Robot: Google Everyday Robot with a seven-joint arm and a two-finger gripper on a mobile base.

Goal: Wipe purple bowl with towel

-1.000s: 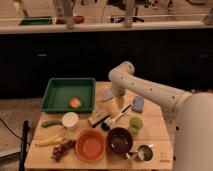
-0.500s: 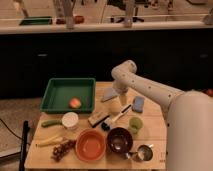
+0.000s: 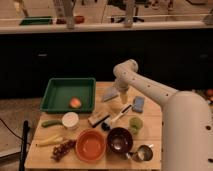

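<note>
The purple bowl (image 3: 120,140) stands near the table's front edge, right of the orange bowl (image 3: 90,145). The towel (image 3: 111,95), a grey-blue folded triangle, lies on the table at the back, just right of the green tray. My gripper (image 3: 123,98) hangs down from the white arm at the towel's right edge, well behind the purple bowl. Its jaws stand open and hold nothing; the towel rests flat on the wood.
A green tray (image 3: 56,103) with an orange fruit (image 3: 75,102) fills the back left. A blue sponge pad (image 3: 138,104), green cup (image 3: 135,124), metal cup (image 3: 143,154), brush (image 3: 118,117), white cup (image 3: 70,120), cucumber, banana and grapes crowd the table.
The arm's elbow has shifted slightly to the right, with the gripper staying low beside the towel. The towel and bowls have not moved.
</note>
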